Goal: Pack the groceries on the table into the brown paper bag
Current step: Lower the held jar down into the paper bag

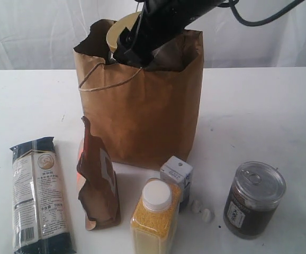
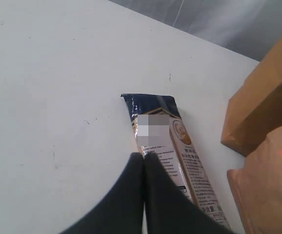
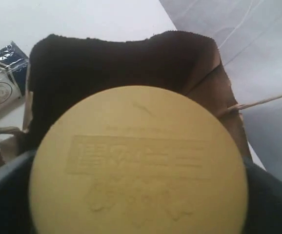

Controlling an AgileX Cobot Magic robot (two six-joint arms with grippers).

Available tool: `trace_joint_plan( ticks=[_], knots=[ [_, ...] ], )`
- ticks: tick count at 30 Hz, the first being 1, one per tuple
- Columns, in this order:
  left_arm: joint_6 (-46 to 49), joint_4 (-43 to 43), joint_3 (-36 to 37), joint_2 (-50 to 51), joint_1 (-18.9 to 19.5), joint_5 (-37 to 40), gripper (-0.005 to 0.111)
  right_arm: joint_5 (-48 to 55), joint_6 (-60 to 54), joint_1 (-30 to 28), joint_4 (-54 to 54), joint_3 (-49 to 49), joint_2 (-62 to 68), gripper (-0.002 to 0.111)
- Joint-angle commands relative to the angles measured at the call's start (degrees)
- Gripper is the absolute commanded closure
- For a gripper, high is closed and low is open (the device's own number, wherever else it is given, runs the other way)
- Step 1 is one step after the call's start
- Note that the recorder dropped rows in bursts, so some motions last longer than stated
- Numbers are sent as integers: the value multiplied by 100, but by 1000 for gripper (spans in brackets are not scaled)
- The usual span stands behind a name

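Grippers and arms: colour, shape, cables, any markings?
Left gripper: two smooth black jaws tapering to narrow tips. Right arm: glossy black casing, with a black cable looping off it. Right gripper: black too, jaws dark and blurred in the wrist view. No markings visible.

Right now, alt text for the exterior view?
Right gripper holds the gold-lidded jar at the open mouth of the brown paper bag. On the table in front: noodle packet, brown-orange pouch, yellow grain bottle, small carton, clear can.
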Motion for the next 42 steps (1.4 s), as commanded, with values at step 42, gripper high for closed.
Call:
trace_joint_plan(
  ticks=[42],
  knots=[
    [-4, -22, 36, -19, -34, -11, 107, 69, 581, -502, 1079, -38, 746, 105]
  ],
)
